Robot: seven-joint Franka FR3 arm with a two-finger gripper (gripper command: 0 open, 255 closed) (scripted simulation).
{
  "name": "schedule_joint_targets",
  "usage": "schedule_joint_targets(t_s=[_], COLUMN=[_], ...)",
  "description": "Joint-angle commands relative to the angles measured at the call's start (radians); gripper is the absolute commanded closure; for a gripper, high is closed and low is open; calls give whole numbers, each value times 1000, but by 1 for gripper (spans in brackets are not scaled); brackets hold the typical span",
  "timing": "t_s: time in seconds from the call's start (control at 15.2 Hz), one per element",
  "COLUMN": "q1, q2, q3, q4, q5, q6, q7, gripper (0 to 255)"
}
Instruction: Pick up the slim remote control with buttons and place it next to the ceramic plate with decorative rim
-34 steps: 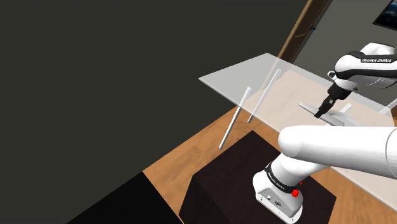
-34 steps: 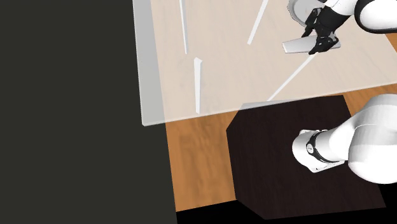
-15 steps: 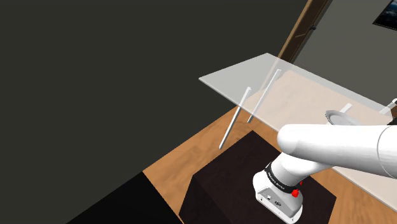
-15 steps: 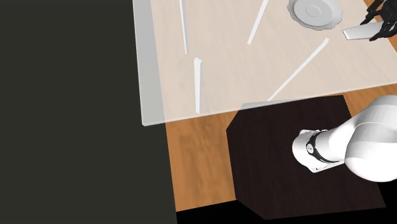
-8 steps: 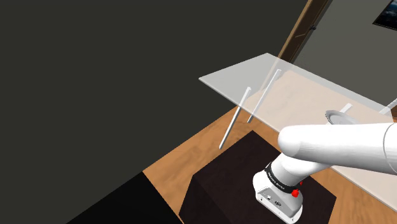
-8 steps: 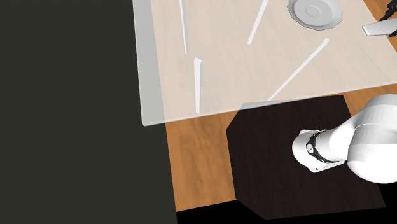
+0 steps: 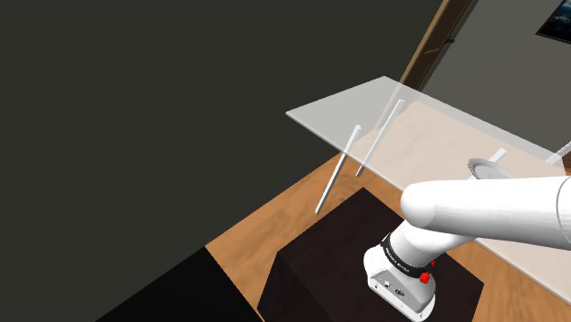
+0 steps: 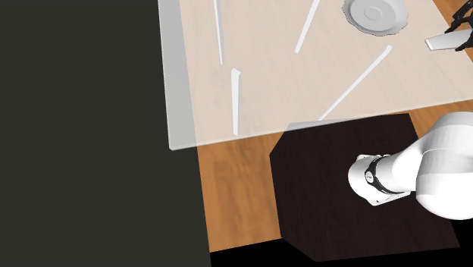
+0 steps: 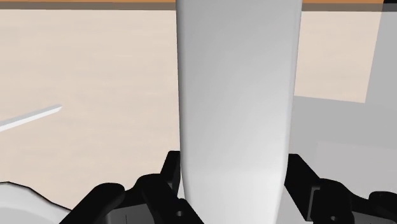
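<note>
The remote (image 9: 235, 95) is drawn as a plain light-grey slim slab with no buttons showing. My gripper (image 9: 234, 170) is shut on it, one black finger (image 9: 170, 170) against each long side. In the second exterior view the remote (image 8: 443, 42) hangs at that view's right edge, with the gripper (image 8: 462, 34) on its right end. The white plate (image 8: 375, 15) with a wavy rim rests on the table to the left of the remote, a short gap between them. The plate's rim (image 7: 483, 168) peeks out behind my arm in the shoulder view, and its edge (image 9: 19, 202) shows beside the fingers.
The table has a translucent top (image 8: 174, 114) on thin white slanted legs (image 8: 236, 98). My dark stand (image 8: 326, 190) sits on the wood floor at the table's near edge. The white arm (image 7: 494, 210) covers part of the table. A dark wall (image 7: 137, 110) fills the shoulder view's left.
Two seconds ago the held remote hung beside the plate; it has since been carried to the second exterior view's right edge. In the last half second it came slightly back and lower.
</note>
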Motion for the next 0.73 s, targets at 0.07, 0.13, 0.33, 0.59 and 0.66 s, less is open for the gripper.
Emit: schedule_joint_targets(t_s=[0.07, 0.13, 0.33, 0.59, 0.66], q1=[24, 32, 57, 64, 64], q2=[1, 1, 1, 0, 0], q3=[-45, -59, -102, -114, -114], q4=[-16, -21, -35, -39, -39], q5=[-20, -27, -47, -53, -53], q6=[37, 48, 82, 91, 91], q7=[8, 11, 21, 24, 24], gripper=[255, 255, 255, 255, 255])
